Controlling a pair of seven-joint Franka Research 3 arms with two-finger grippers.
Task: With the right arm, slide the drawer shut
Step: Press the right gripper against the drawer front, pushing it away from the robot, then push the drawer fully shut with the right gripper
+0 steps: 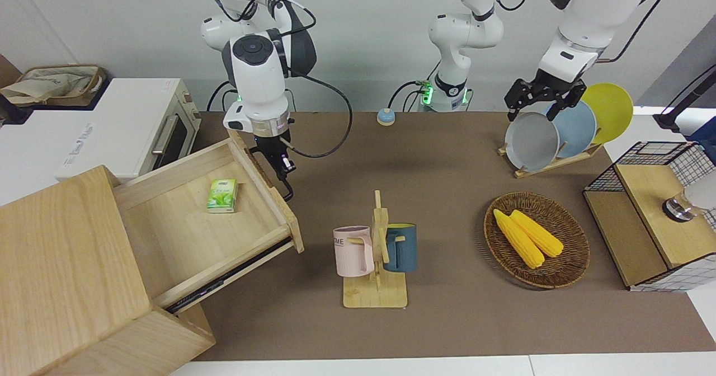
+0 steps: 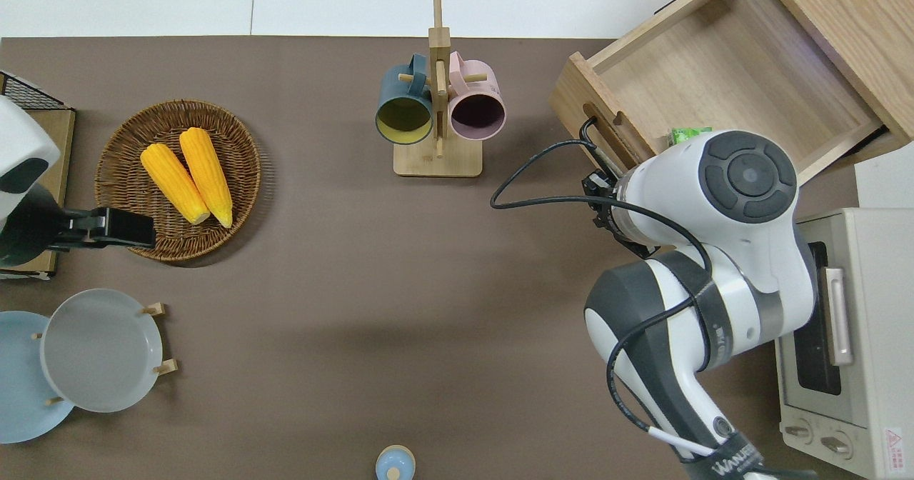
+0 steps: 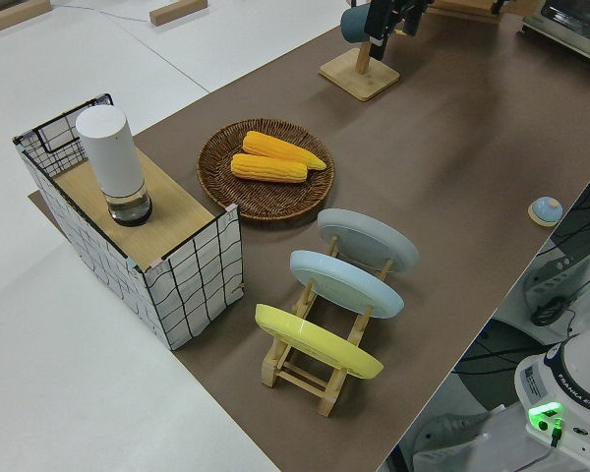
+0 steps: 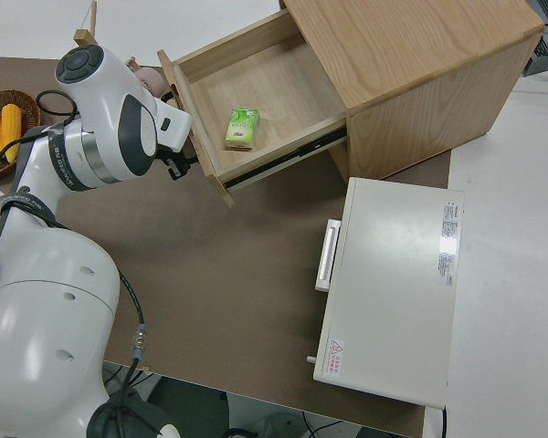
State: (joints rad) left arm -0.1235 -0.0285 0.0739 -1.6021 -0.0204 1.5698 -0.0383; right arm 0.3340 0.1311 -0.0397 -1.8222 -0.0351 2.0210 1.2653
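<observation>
None of the closing travel is done: the cabinet, at the right arm's end of the counter, has its drawer pulled fully out, a green packet inside. Right claw sits at the drawer front; its finger state cannot be told. Left arm parked.

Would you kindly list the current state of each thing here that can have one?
Pale-wood drawer: pulled wide open, a small green packet inside.
Right gripper: low at the drawer's front panel.
Left arm: parked.
White toaster oven: door shut.
Pink mug and dark blue mug: hanging on the wooden mug stand.
Woven basket: holds two yellow corn cobs.
</observation>
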